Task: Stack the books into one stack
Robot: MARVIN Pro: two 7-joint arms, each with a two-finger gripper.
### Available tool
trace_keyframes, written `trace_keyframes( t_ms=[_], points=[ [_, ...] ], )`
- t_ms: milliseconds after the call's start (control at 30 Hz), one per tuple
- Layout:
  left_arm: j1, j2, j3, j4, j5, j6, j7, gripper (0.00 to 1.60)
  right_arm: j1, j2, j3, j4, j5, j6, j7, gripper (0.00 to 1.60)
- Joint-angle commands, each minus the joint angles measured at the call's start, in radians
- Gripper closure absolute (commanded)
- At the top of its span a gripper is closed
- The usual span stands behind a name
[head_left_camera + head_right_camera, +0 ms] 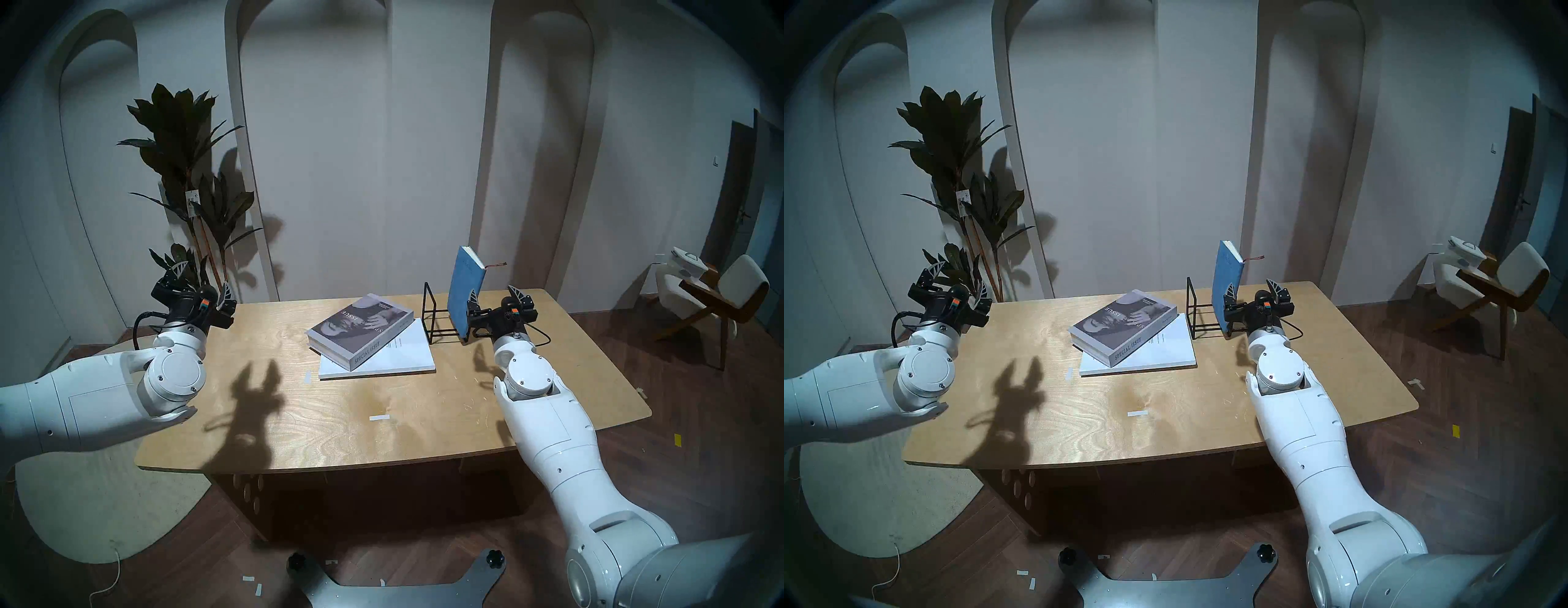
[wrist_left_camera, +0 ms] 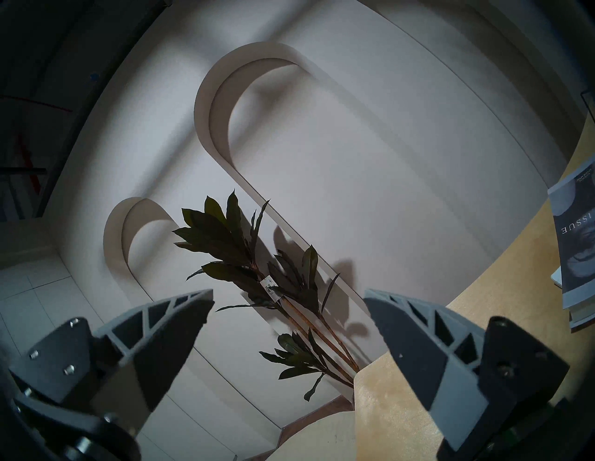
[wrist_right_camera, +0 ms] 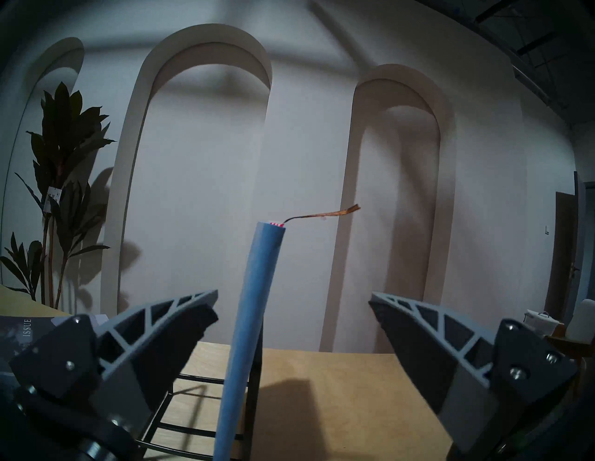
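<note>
In the middle of the head view a wooden desk [image 1: 297, 424] carries the books. A big thin white book [image 1: 394, 356] lies flat, and a thick grey book [image 1: 360, 329] with a photo on its cover lies on top of it, turned a bit crooked. Just right of them a black wire rack [image 1: 441, 314] stands on the desk. A blue book [image 1: 464, 288] stands upright in the rack at its right end, and a thin ribbon [image 1: 496, 265] sticks out from its top.

The right pincer [image 1: 494, 295] is right of centre, close by the blue book. Its two fingers are spread wide and hold nothing. In the right wrist view the blue book's spine [image 3: 251, 322] rises between the two fingers [image 3: 180, 322] without touching them.

The left pincer [image 1: 201, 280] hangs at the left edge of the desk, well apart from the books. It is spread wide too, and empty. A tall dark plant [image 1: 186, 170] stands behind it by the wall.
</note>
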Motion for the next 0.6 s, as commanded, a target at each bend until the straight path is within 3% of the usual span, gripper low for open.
trace_keyframes(
  t_ms=[0, 200, 333, 367, 467, 500, 567],
  points=[
    [-0.014, -0.002, -0.017, -0.001, -0.001, -0.006, 0.027, 0.0, 0.114, -0.039, 0.002, 0.043, 0.005, -0.026, -0.001, 0.0],
    [-0.014, -0.006, -0.015, 0.001, -0.011, -0.009, 0.042, 0.0, 0.162, -0.048, 0.0, 0.115, 0.009, -0.028, 0.001, 0.0],
    [-0.014, -0.009, -0.014, 0.002, -0.014, -0.011, 0.054, 0.0, 0.234, -0.054, -0.011, 0.221, 0.001, -0.033, -0.008, 0.0],
    [-0.014, -0.009, -0.014, 0.002, -0.013, -0.011, 0.056, 0.0, 0.201, -0.054, -0.005, 0.191, -0.001, -0.038, -0.008, 0.0],
    [-0.014, -0.011, -0.013, 0.003, -0.013, -0.012, 0.061, 0.0, 0.264, -0.055, -0.013, 0.267, -0.001, -0.034, -0.005, 0.0],
    [-0.014, -0.011, -0.012, 0.003, -0.012, -0.013, 0.063, 0.0, 0.232, -0.052, -0.009, 0.234, -0.005, -0.039, -0.001, 0.0],
    [-0.014, -0.012, -0.012, 0.003, -0.012, -0.013, 0.066, 0.0, 0.272, -0.05, -0.016, 0.28, -0.011, -0.037, 0.004, 0.0]
  ],
)
